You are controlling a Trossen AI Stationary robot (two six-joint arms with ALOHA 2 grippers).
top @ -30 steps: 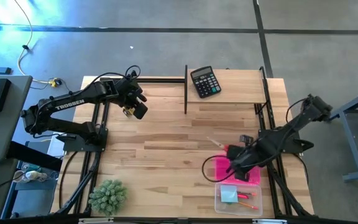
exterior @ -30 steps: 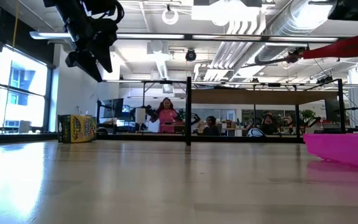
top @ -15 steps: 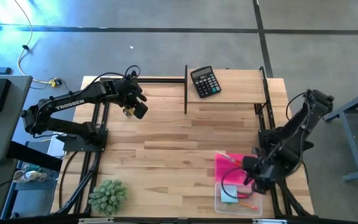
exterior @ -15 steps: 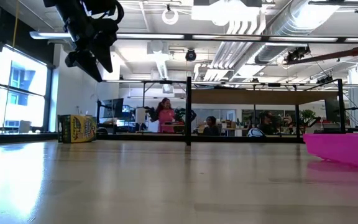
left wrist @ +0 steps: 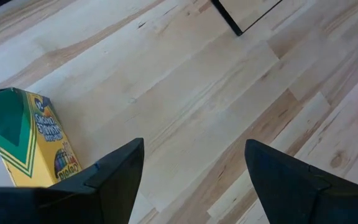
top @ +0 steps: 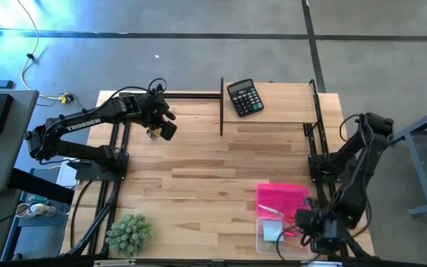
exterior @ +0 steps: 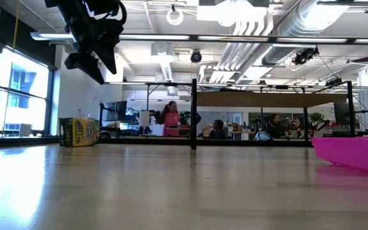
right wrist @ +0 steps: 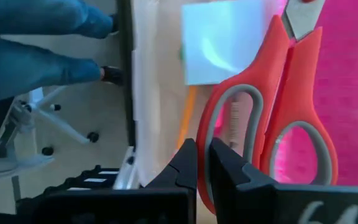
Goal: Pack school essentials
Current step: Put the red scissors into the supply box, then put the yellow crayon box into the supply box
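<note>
Holding scissors by the red handle, right hand clamped shut on the loop, over clear box at bench near-right corner. Blade tip pointing toward pink tray. Notepad and orange pencil lying in the box, under the scissors. Left hand spread wide, empty, raised above far-left bench, crayon box beneath it. Calculator at far edge, plant near-left corner.
</note>
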